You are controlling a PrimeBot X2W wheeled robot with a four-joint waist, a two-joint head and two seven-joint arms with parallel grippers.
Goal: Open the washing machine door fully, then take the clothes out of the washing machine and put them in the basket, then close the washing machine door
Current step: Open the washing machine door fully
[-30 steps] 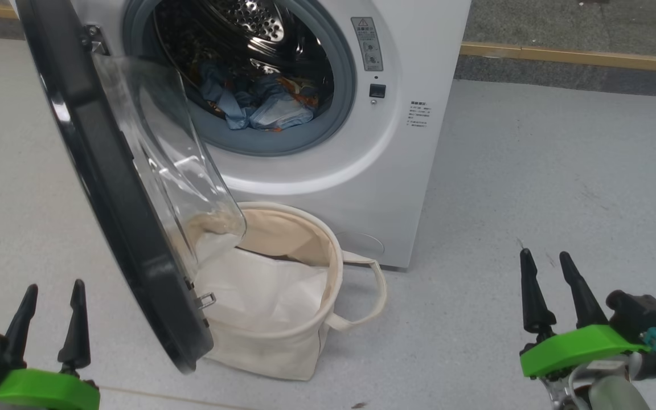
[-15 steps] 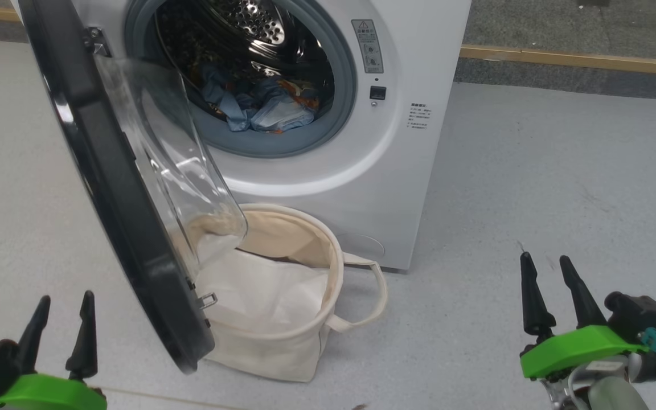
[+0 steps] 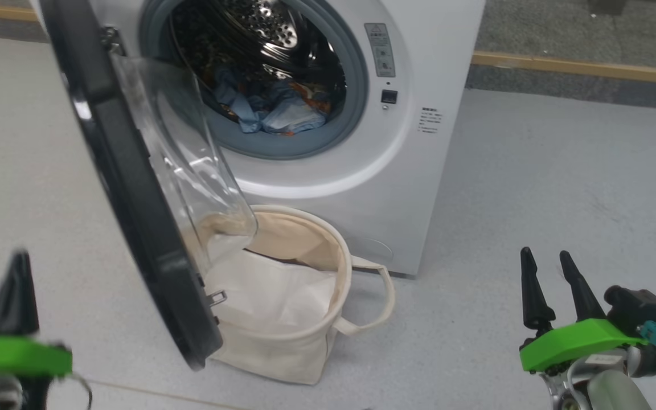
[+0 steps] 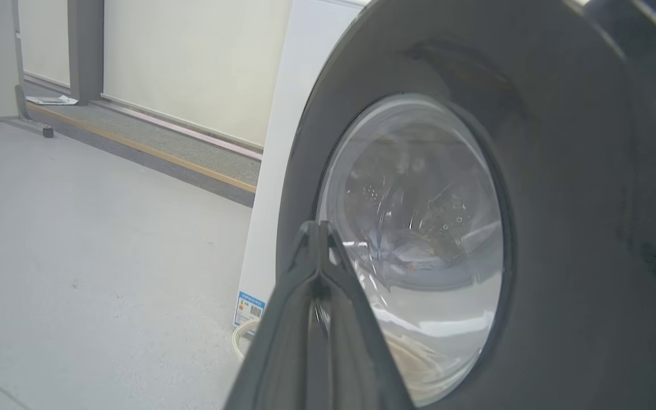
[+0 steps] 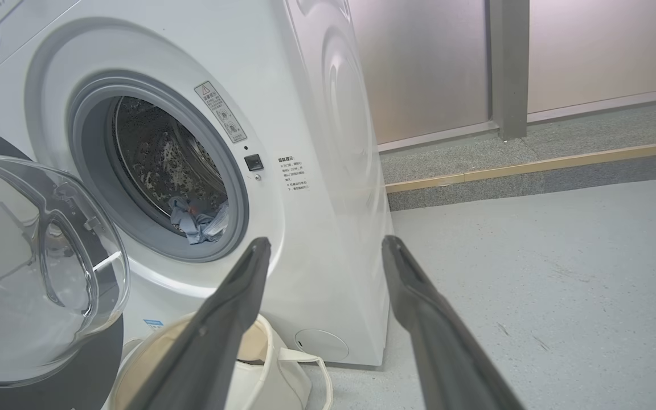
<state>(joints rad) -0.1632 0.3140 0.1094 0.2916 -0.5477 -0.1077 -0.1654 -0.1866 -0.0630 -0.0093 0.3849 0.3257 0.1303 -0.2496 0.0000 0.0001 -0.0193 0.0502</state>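
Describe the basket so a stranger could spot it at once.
Find the large white front-loading washing machine with its round black-rimmed glass door swung open. On the floor at its foot, partly under that door, stands the round cream canvas basket. Unlike its hard neighbours it is soft, with a loop handle and a white sheet inside.

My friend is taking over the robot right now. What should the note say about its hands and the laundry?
Left gripper: shut, empty, pointing at the outer face of the door.
Right gripper: open, empty, low on the right, away from the washing machine.
Clothes: in the drum, near its front.
Basket: in front of the washing machine, partly under the door's glass; a white sheet lies in it.
Done: door looks partway open.
Left: open door fully, move clothes to basket, close door.
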